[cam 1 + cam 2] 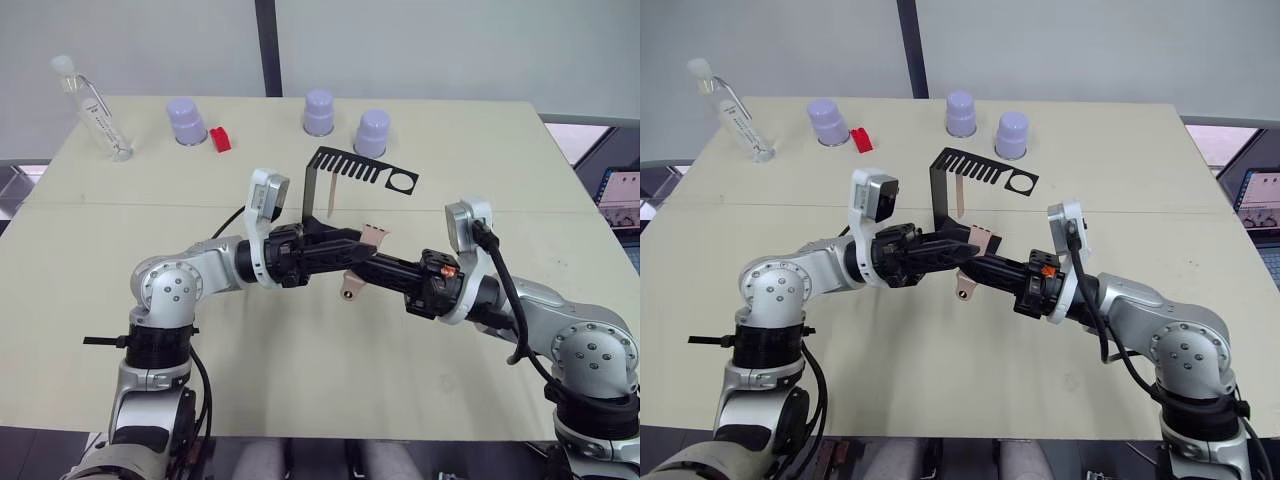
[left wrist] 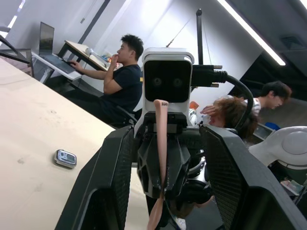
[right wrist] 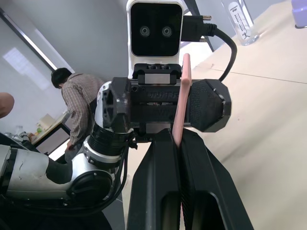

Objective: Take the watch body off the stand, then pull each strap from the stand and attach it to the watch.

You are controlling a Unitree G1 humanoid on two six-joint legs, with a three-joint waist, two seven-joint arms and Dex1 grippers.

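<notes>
Both grippers meet at frame centre, in front of the stand point(image 1: 322, 190). Right gripper point(image 3: 180, 143) is clamped on a pink strap point(image 3: 182, 100), fingers pressed tight on it. Left gripper point(image 2: 163, 158) has its fingers spread apart, the strap standing between them. Strap ends poke out above and below the fingertips point(image 1: 350, 287). Watch body point(image 2: 65, 158) lies flat on the table point(image 1: 300, 380), apart from the grippers. Another strap point(image 1: 327, 197) hangs from the stand's comb arm.

Black stand point(image 1: 322, 180) upright, pink strap point(image 1: 372, 238) apparently pinched mid-air, watch body point(image 2: 65, 158) on table
</notes>
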